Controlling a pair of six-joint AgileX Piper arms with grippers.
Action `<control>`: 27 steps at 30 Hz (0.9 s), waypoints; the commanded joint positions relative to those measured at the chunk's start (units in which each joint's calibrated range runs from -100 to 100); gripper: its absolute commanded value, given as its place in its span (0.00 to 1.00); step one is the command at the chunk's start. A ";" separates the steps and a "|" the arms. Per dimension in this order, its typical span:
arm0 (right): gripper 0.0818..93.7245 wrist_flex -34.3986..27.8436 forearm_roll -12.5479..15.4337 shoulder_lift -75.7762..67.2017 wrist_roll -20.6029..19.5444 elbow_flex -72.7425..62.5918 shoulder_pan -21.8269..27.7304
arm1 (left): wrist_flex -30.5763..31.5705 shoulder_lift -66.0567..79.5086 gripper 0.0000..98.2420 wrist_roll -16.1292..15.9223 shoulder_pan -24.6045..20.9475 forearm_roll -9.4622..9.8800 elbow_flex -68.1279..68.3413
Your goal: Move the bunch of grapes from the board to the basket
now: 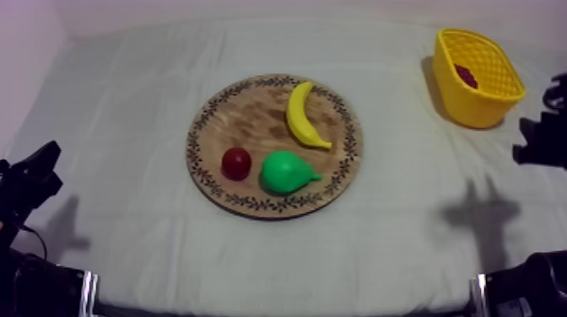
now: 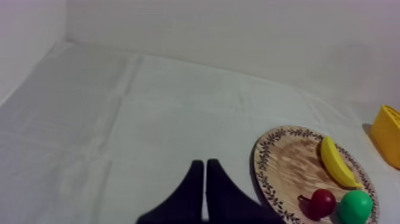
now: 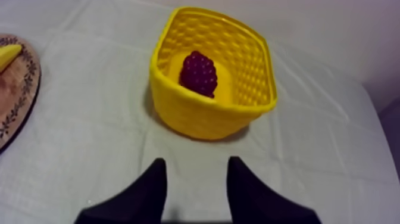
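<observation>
A dark purple bunch of grapes (image 3: 199,72) lies inside the yellow basket (image 3: 184,116), which stands at the table's far right (image 1: 494,105); the grapes (image 1: 466,76) lie below its rim. My right gripper (image 3: 196,179) is open, empty, and hovers over the cloth just short of the basket; from above it is at the right edge (image 1: 540,139). The round wooden board (image 1: 245,118) in the middle carries a banana (image 1: 302,116), a green pear (image 1: 285,172) and a small red fruit (image 1: 236,163). My left gripper (image 2: 205,179) is shut on nothing, left of the board (image 2: 286,167), hovering above the cloth at the left (image 1: 34,173).
Bare grey-white cloth surrounds the board on every side. A wall runs along the far edge of the table. The banana's tip (image 3: 9,55) and the board's rim (image 3: 21,101) lie left of the basket.
</observation>
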State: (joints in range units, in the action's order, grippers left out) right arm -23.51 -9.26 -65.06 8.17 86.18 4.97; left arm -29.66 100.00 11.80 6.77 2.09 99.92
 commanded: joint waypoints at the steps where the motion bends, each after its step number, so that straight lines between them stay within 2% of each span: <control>1: 0.29 -0.77 0.10 -8.24 -0.06 4.64 -0.56 | 0.00 0.00 0.00 0.00 0.00 -0.02 -0.03; 10: 0.11 -3.28 0.87 -19.83 -0.72 11.95 -1.86 | 0.00 0.00 0.00 0.00 0.00 -0.02 -0.03; 14: 0.04 -3.78 3.18 -24.11 0.44 13.17 -2.10 | 0.00 0.00 0.00 0.00 0.00 -0.02 -0.03; 22: 0.00 -4.98 6.69 -28.92 -0.33 13.57 -2.25 | 0.00 0.00 0.00 0.00 0.00 -0.02 -0.03; 27: 0.00 -7.36 10.54 -30.33 -0.03 13.68 -2.35 | 0.00 0.00 0.00 0.00 0.00 -0.02 -0.03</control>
State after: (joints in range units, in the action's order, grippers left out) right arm -30.02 0.00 -95.41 8.48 99.88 2.62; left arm -29.66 100.00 11.80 6.77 2.09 99.92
